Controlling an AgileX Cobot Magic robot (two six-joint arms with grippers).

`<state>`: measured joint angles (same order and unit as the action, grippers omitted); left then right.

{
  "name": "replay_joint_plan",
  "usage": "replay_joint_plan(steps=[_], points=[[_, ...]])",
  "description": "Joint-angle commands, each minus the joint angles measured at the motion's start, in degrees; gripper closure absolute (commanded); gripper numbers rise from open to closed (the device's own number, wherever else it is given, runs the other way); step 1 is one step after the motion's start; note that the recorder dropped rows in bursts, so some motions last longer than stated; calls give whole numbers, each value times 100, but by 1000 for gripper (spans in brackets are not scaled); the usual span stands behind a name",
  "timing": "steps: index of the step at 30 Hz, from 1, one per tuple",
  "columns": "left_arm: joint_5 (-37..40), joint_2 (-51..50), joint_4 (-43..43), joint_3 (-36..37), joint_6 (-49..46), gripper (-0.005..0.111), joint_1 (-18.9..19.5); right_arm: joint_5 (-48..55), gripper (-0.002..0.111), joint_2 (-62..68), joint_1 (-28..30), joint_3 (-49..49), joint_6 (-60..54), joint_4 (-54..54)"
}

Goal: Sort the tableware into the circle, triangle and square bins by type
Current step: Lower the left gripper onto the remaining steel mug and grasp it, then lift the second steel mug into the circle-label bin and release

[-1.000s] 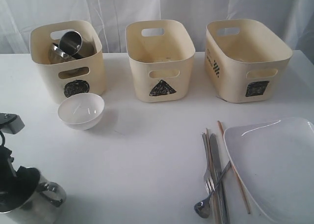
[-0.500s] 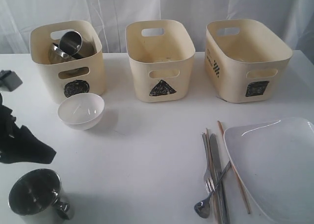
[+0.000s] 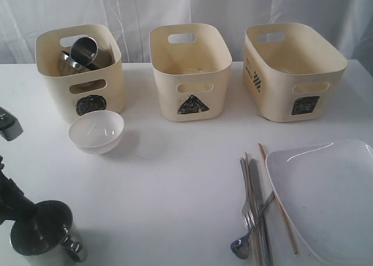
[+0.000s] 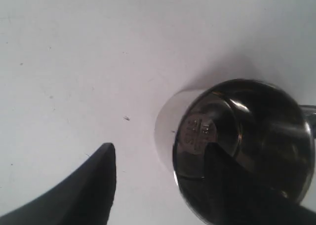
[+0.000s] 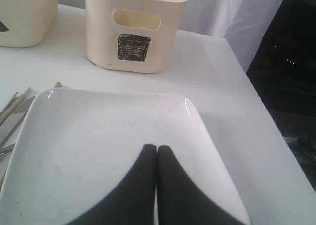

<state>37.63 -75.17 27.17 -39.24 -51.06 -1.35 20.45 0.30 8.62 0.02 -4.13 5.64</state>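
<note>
A steel mug [image 3: 45,235] stands upright at the table's near left. My left gripper [image 3: 28,219] is open over its rim; in the left wrist view one finger [image 4: 232,190] is inside the mug [image 4: 247,136] and the other finger [image 4: 94,185] is outside its wall. A second steel mug [image 3: 87,49] and a third lie in the circle bin [image 3: 81,88]. The small white bowl [image 3: 96,130] sits in front of that bin. My right gripper [image 5: 157,148] is shut and empty above the white plate [image 5: 98,131].
The triangle bin [image 3: 189,73] and square bin [image 3: 294,73] stand at the back. Fork [image 3: 247,203], knife [image 3: 260,210], spoon [image 3: 242,245] and chopsticks [image 3: 281,206] lie bundled left of the plate [image 3: 332,196]. The table's right edge [image 5: 256,101] is near the plate.
My left gripper lifted away from the mug, then came back down over it; one finger now sits inside the mug. The mug stayed about where it was.
</note>
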Motion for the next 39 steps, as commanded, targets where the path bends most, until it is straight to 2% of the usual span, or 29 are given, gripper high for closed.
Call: replay_joint_plan(steps=[1,4,5,8,10,17,21,25,28,31,33,34,35,36,37,38,39], points=[[-179,-183,184,195,-29,49,-10,-41,108,-30,22,-2,-8,37],[-185,-311,387,253,-29,50,-10,-41,108,-30,22,-2,-8,37],[-183,-325,451,253,-29,54,-10,-41,108,-30,22,-2,-8,37],[-241,-339,574,253,-14,81,-10,-41,108,-30,22,-2,-8,37],[-251,-339,574,215,-16,106,-10,-41,108,-30,22,-2,-8,37],[69,-307,542,-460,74,107,-10,-41,108,-30,22,-2,-8,37],[393,86,531,-1437,455,107,3,-41,108,-30,22,-2,-8,37],[156,511,531,-2343,631,107,3,-41,108,-30,22,-2,-8,37],[-832,733,599,-2617,631,107,3,-41,108,-30,22,-2,-8,37],[-2255,765,1116,-2616,631,107,3,-41,108,-30,22,-2,-8,37],[-3282,601,1668,-2616,631,107,-8,-41,108,-30,22,-2,-8,37],[-4337,355,2165,-2616,631,107,-50,-41,108,-30,22,-2,-8,37],[-4868,175,2342,-2616,704,107,-111,-41,108,-30,22,-2,-8,37],[-5758,-227,2298,-2616,1316,107,-233,-41,108,-30,22,-2,-8,37],[-6167,-498,2089,-2647,1875,107,-284,-41,108,-30,22,-2,-8,37],[-6570,-1101,1105,-2786,3174,107,-341,-41,108,-30,22,-2,-8,37],[-6637,-1408,327,-2910,3867,107,-341,-41,108,-30,22,-2,-8,37]])
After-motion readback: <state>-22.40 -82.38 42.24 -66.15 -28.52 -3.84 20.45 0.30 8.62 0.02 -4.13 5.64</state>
